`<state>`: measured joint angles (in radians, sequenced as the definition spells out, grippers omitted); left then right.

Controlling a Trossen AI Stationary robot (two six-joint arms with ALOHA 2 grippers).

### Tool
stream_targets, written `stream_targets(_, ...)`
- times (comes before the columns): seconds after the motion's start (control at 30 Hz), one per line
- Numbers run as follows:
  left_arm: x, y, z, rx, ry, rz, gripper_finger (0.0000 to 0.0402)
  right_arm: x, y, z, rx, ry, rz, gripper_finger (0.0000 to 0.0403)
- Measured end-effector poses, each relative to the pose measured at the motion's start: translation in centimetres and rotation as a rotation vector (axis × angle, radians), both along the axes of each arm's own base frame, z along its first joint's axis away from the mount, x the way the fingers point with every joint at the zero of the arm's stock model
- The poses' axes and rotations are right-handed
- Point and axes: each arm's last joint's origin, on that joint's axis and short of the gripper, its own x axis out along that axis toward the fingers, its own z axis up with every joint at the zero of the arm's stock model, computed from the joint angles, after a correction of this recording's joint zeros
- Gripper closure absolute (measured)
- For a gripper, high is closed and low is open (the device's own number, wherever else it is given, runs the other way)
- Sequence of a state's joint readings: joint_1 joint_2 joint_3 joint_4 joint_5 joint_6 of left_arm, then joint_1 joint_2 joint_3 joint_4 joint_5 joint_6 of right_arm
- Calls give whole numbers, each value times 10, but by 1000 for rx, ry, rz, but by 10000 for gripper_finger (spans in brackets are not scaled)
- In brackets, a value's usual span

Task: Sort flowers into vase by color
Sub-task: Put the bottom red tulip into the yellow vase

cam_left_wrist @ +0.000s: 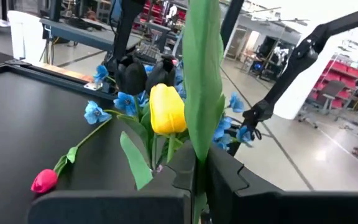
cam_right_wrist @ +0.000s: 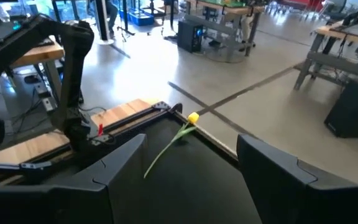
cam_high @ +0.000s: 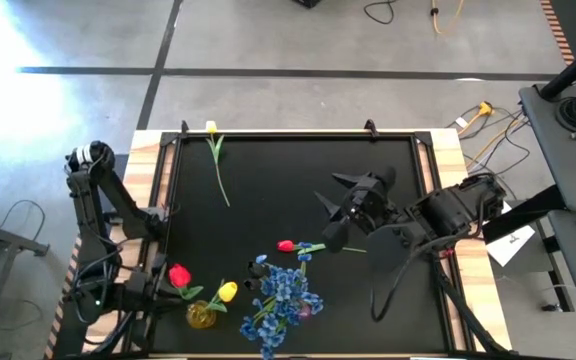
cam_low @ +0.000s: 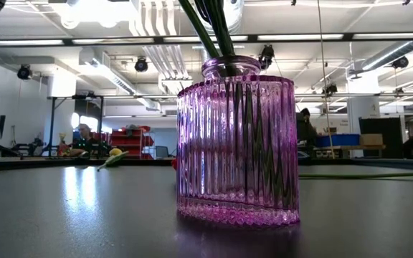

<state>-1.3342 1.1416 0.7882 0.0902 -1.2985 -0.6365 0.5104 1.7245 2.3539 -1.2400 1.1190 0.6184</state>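
Note:
My left gripper point(cam_high: 161, 286) is near the table's near-left corner, shut on a red tulip point(cam_high: 179, 275). Beside it a small yellow vase point(cam_high: 201, 317) holds a yellow tulip point(cam_high: 227, 291). A ribbed purple glass vase point(cam_low: 235, 143) holds the blue sprays point(cam_high: 283, 295) and a dark bloom point(cam_left_wrist: 132, 74). A second red tulip point(cam_high: 286, 245) lies flat mid-table. Another yellow tulip point(cam_high: 211, 128) lies by the far edge. My right gripper point(cam_high: 340, 208) hovers open right of centre, touching nothing. My left gripper point(cam_left_wrist: 197, 183) pinches the red tulip's green stem point(cam_left_wrist: 197, 202) between its two fingers. The broad leaf point(cam_left_wrist: 204, 81) rises straight up out of the fingers. The bloom lies beyond the wrist view's frame. The stem's lower end is hidden by the gripper.
The black mat has raised bars along its far edge point(cam_high: 288, 133) and wooden strips at its sides point(cam_high: 148, 170). The mat's far-middle area holds only the yellow tulip's stem point(cam_right_wrist: 166, 149). Cables and a bench stand beyond the right edge point(cam_high: 568, 110).

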Motion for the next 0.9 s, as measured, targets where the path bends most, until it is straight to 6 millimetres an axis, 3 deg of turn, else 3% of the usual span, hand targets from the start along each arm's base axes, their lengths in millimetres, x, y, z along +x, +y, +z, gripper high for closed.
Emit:
stream_targets(0.17,-2,7,2,11,18,-36,383,-7,-1,-9,57,54,1,161)
stream_targets(0.3,-6,22,0,-44,68,-43,354,-14,-4,-22,85,216,24,161)
stream_targets(0.47,-12,42,-6,-105,196,-103,313,-3,5,-48,101,370,113,161)
stream_targets(0.6,-14,45,-8,-139,287,-184,287,3,4,-81,205,554,126,161)
stream_targets(0.9,-18,48,-5,-278,403,-302,248,6,3,-158,257,841,68,161)
